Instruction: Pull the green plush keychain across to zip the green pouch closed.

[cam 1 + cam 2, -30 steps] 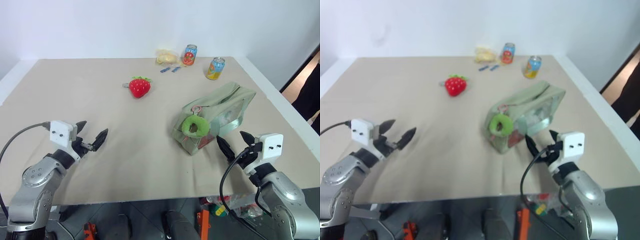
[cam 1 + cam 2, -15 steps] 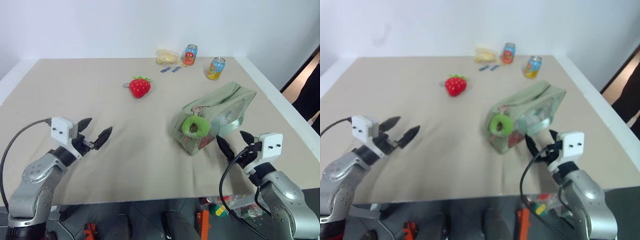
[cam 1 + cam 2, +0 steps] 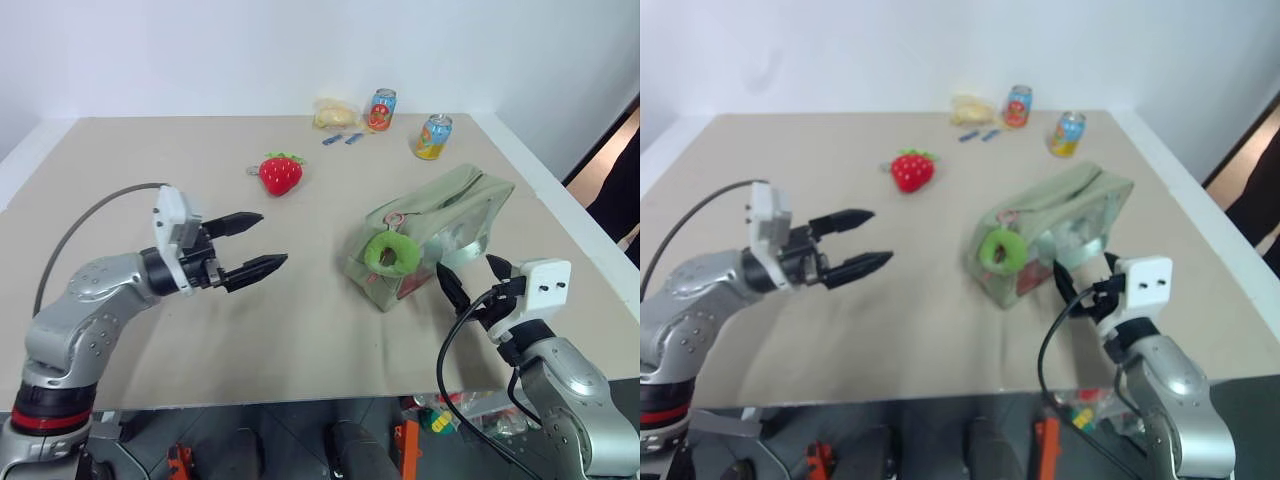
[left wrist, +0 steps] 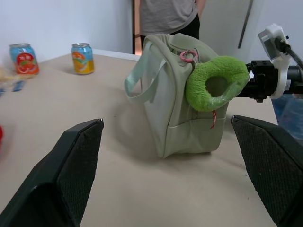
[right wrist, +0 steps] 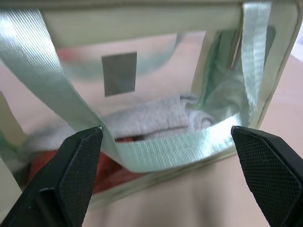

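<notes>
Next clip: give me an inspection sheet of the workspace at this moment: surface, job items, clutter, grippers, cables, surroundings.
Surface: beige table, flat.
Job's things: pale sage-green fabric pouch with clear side windows; fuzzy lime-green donut-shaped plush keychain hanging at its near end.
Clutter: red strawberry plush, two drink cans, yellowish packet, small blue bits.
Grippers: left gripper open, over bare table; right gripper open, close beside the pouch.
Cables: grey cable on left arm, black cable on right.
Surroundings: white wall; person standing beyond the table.
</notes>
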Controlling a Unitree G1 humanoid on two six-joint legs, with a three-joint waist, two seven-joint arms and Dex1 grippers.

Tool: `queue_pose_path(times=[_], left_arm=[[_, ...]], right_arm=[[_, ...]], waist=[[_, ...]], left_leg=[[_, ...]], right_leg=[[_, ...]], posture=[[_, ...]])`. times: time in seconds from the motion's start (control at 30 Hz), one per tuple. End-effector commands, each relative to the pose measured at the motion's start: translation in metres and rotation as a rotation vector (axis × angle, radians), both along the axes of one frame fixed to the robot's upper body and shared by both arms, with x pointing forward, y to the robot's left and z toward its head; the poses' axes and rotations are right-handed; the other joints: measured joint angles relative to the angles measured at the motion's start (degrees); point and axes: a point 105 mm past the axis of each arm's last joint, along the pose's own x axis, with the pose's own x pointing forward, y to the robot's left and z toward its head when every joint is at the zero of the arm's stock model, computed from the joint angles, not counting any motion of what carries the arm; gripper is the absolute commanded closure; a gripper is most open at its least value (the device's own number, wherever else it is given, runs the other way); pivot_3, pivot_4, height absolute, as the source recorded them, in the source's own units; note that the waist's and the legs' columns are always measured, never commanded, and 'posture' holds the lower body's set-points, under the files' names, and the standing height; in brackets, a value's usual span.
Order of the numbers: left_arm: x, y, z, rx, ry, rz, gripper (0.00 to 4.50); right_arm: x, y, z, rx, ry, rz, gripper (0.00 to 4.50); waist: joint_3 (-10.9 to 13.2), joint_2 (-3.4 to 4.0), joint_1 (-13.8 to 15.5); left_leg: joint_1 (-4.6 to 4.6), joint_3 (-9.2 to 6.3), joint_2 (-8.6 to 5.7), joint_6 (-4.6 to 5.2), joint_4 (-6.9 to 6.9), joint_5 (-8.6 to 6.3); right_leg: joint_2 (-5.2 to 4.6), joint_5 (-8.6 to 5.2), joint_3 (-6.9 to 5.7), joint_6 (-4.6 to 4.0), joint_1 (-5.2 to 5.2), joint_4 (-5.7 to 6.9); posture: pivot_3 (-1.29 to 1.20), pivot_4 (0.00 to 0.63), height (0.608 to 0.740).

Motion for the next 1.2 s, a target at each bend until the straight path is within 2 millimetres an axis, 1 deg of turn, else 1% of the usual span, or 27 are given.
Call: queue_pose_path(times=[0.03, 0.17, 0.27, 0.33, 0.4, 0.43, 0.5, 0.57, 0.63, 0.67, 0.7, 0.8, 1.03, 1.07, 1.2], left_arm=[[0.004, -0.009, 0.009, -0.013, -0.045, -0.041, 0.03], [0.009, -0.019, 0.01, -0.021, -0.047, -0.092, 0.03], [0.009, -0.024, 0.008, -0.003, -0.047, -0.122, 0.03], [0.009, -0.024, 0.007, -0.001, -0.046, -0.127, 0.03], [0.008, -0.025, 0.007, -0.002, -0.039, -0.134, 0.03], [0.008, -0.026, 0.006, -0.002, -0.038, -0.137, 0.03], [0.007, -0.028, 0.007, 0.0, -0.04, -0.143, 0.03], [0.007, -0.031, 0.007, 0.001, -0.044, -0.149, 0.03], [0.006, -0.034, 0.008, -0.001, -0.049, -0.156, 0.03], [0.006, -0.035, 0.008, -0.001, -0.052, -0.158, 0.03], [0.006, -0.036, 0.009, -0.001, -0.054, -0.16, 0.03], [0.005, -0.038, 0.009, -0.001, -0.055, -0.162, 0.03], [0.004, -0.037, 0.009, -0.021, -0.054, -0.134, 0.03], [0.004, -0.038, 0.009, -0.024, -0.051, -0.131, 0.03], [0.004, -0.039, 0.008, -0.036, -0.049, -0.121, 0.03]], right_arm=[[-0.012, -0.002, 0.015, 0.007, -0.055, -0.033, 0.0], [-0.022, -0.001, 0.013, 0.019, -0.056, -0.027, 0.0], [-0.034, 0.0, 0.023, -0.046, -0.098, 0.025, 0.0], [-0.038, -0.001, 0.026, -0.072, -0.108, 0.037, 0.0], [-0.038, -0.013, 0.044, -0.037, -0.134, 0.018, 0.0], [-0.037, -0.015, 0.055, 0.004, -0.156, 0.026, 0.0], [-0.03, -0.012, 0.077, 0.05, -0.199, 0.051, 0.0], [-0.018, -0.004, 0.092, 0.044, -0.213, 0.074, 0.0], [-0.012, 0.018, 0.106, -0.068, -0.232, 0.2, 0.0], [-0.01, 0.025, 0.11, -0.139, -0.222, 0.263, 0.0], [-0.008, 0.028, 0.112, -0.186, -0.211, 0.306, 0.0], [0.001, 0.019, 0.122, -0.243, -0.176, 0.359, 0.0], [0.007, 0.006, 0.131, -0.626, -0.029, 0.573, 0.0], [0.009, 0.004, 0.132, -0.656, -0.016, 0.596, 0.0], [0.019, 0.004, 0.128, -0.876, -0.009, 0.725, 0.0]], waist=[[0.0, 0.0, 0.0], [0.0, 0.0, 0.0], [0.0, 0.01, 0.0], [0.0, 0.01, -0.1], [0.0, 0.0, -0.1], [0.0, 0.0, -0.1], [0.0, -0.01, -0.1], [0.0, -0.04, -0.2], [0.0, -0.04, -0.1], [0.0, -0.04, -0.1], [0.0, -0.04, -0.1], [0.0, -0.07, 0.1], [0.1, -0.05, 0.0], [0.1, -0.05, 0.0], [0.1, -0.05, -0.2]], left_leg=[[0.0, -0.04, 0.0, 0.0, 0.0, 0.0], [-0.01, -0.05, 0.0, 0.0, 0.0, 0.0], [0.0, -0.05, -0.01, 0.0, 0.0, 0.0], [0.02, -0.03, 0.0, 0.0, 0.0, 0.0], [0.04, -0.03, 0.01, 0.0, 0.01, 0.0], [0.04, -0.04, 0.02, 0.01, 0.02, 0.01], [0.06, -0.01, 0.0, 0.02, 0.08, 0.01], [0.13, -0.01, -0.02, 0.03, 0.15, 0.02], [0.18, -0.03, -0.06, 0.04, 0.14, 0.03], [0.2, -0.03, -0.06, 0.05, 0.13, 0.04], [0.21, -0.03, -0.06, 0.07, 0.12, 0.04], [0.21, -0.03, -0.05, 0.12, 0.12, 0.08], [-0.01, 0.15, -0.16, 0.15, 0.08, -0.04], [-0.01, 0.15, -0.15, 0.23, 0.06, -0.09], [0.09, 0.13, -0.04, 0.34, 0.0, -0.18]], right_leg=[[0.02, 0.0, 0.0, 0.0, 0.0, 0.02], [0.03, 0.0, 0.01, 0.0, 0.0, 0.04], [0.03, 0.0, 0.01, 0.0, 0.0, 0.05], [0.03, 0.0, 0.01, 0.0, 0.0, 0.06], [0.04, 0.0, 0.02, 0.0, 0.01, 0.06], [0.05, 0.0, 0.02, 0.0, 0.01, 0.06], [0.05, 0.01, 0.08, -0.01, 0.01, 0.06], [0.09, 0.04, 0.15, -0.07, 0.04, 0.05], [0.13, 0.07, 0.24, -0.12, 0.07, 0.05], [0.15, 0.07, 0.26, -0.12, 0.08, 0.05], [0.16, 0.07, 0.28, -0.12, 0.09, 0.05], [0.17, 0.07, 0.28, -0.11, 0.15, 0.04], [0.08, 0.08, 0.49, 0.17, 0.02, -0.02], [0.1, 0.1, 0.5, 0.21, 0.0, -0.02], [0.26, 0.1, 0.48, 0.21, -0.01, 0.01]], posture=[[0.0, 0.15, 0.74], [0.0, 0.15, 0.74], [0.0, 0.15, 0.74], [0.0, 0.15, 0.74], [0.0, 0.15, 0.74], [0.0, 0.15, 0.74], [0.0, 0.15, 0.74], [0.0, 0.15, 0.74], [0.0, 0.15, 0.74], [0.0, 0.15, 0.74], [0.0, 0.15, 0.74], [0.0, 0.15, 0.74], [0.0, 0.15, 0.74], [0.0, 0.15, 0.74], [0.0, 0.15, 0.74]])
